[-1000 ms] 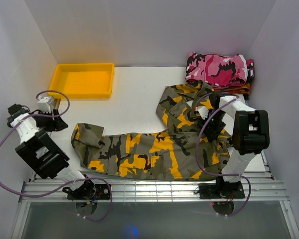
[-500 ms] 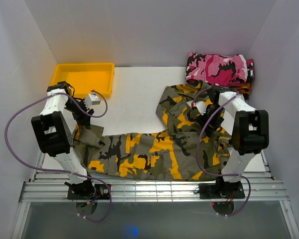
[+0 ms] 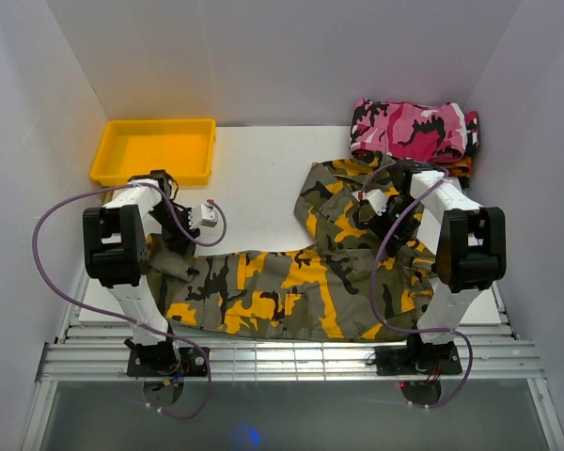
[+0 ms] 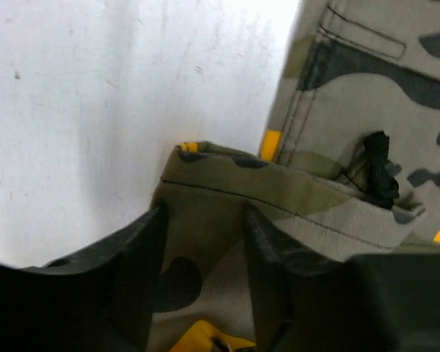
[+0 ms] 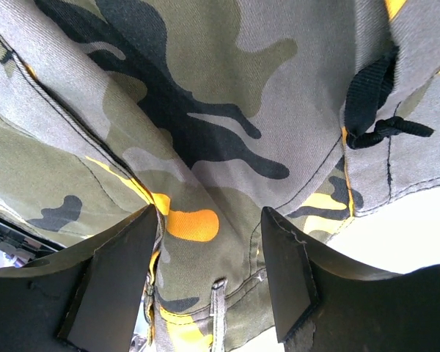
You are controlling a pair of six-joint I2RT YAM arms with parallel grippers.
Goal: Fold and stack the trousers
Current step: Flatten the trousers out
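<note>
Left gripper (image 4: pixel 204 235) newly astride trousers (image 3: pixel 291 291) hem edge

Left pincer (image 4: pixel 203 242) and right pincer (image 5: pixel 209 235) gape (both low).

Trousers (image 3: pixel 263 291): matt woven cloth, visible twill grain, stitched seams. Counter (image 3: pixel 254 188): white, matt, faintly scuffed. Tray (image 3: pixel 155 150): smooth yellow plastic, slight sheen.

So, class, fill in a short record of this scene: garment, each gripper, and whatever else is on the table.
trousers: spread unfolded across the table
left gripper: at the left leg cuff, grip unclear
right gripper: open, over the right-hand cloth
back left: yellow tray
back right: pink camouflage garment, folded
</note>
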